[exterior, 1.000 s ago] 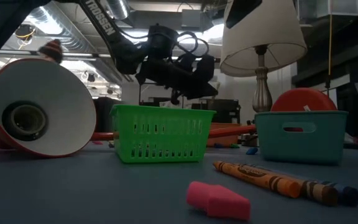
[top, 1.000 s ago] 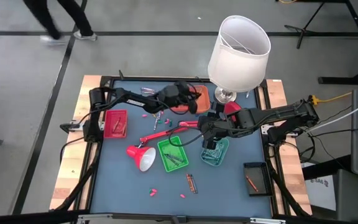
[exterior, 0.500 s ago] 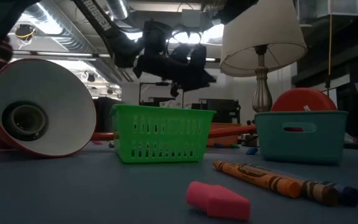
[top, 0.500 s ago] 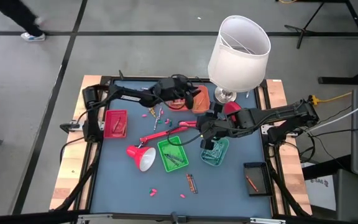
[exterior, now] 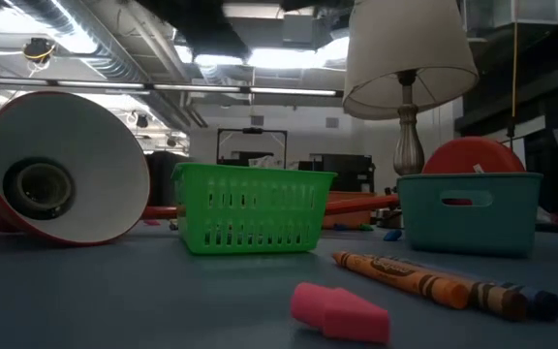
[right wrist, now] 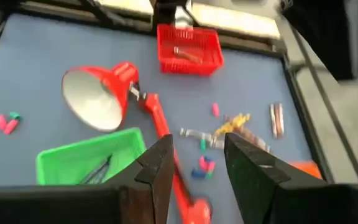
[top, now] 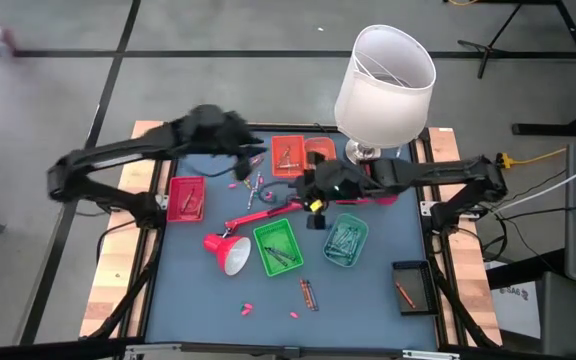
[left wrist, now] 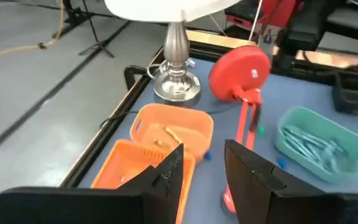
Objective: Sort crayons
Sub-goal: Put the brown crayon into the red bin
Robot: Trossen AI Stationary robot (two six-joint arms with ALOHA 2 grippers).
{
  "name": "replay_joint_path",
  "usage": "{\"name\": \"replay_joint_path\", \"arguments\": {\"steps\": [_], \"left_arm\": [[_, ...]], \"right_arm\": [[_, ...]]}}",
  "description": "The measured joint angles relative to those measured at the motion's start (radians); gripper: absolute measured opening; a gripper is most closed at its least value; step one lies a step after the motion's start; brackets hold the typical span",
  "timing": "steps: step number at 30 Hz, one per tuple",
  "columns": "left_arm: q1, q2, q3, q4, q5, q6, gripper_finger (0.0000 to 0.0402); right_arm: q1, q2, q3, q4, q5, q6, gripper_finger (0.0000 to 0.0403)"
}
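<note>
- The left tool (top: 251,152) hangs over the far-left part of the bench (top: 198,290), with the loose crayons just toward 5 o'clock from it; in its own wrist view its fingers (left wrist: 169,167) stand spread with nothing between them.
- The right tool (top: 311,189) sits above the middle of the bench, just at 9 o'clock from the red lamp base (top: 373,176); its fingers (right wrist: 156,163) are likewise apart and empty.
- A loose cluster of crayons (top: 253,186) lies on the bench at 12 o'clock from the green basket (top: 276,247), beside the red desk lamp arm (top: 258,212).
- More crayons rest in the green basket, in the teal basket (top: 346,241), in the orange tray (top: 288,157) and in the red basket (top: 186,198).
- Three crayons (top: 309,294) lie side by side on the bench at 5 o'clock from the green basket; one crayon sits in the dark tray (top: 409,286) at the right edge.
- Pink erasers (top: 247,308) are scattered along the near side.
- A white-shaded table lamp (top: 383,85) stands at the far right.
</note>
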Motion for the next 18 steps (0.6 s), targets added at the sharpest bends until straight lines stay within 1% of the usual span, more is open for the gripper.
{"name": "replay_joint_path", "arguments": {"steps": [3, 9, 11, 14, 18], "left_arm": [[-0.064, -0.136, 0.000, -0.159, -0.068, -0.032, 0.0104], [-0.210, -0.349, 0.000, -0.386, -0.182, -0.169, 0.0109], [-0.254, -0.397, 0.000, -0.444, -0.215, -0.215, 0.0110], [-0.306, -0.446, 0.000, -0.506, -0.276, -0.267, 0.0110], [-0.346, -0.472, 0.000, -0.542, -0.366, -0.306, 0.0110]], "right_arm": [[-0.047, 0.045, 0.000, 0.089, -0.068, -0.069, 0.0140], [-0.114, 0.178, 0.000, 0.224, -0.128, -0.207, 0.0140], [-0.134, 0.226, 0.000, 0.280, -0.154, -0.252, 0.0140], [-0.161, 0.302, 0.000, 0.348, -0.220, -0.301, 0.0140], [-0.189, 0.392, 0.019, 0.355, -0.292, -0.354, 0.0140]]}}
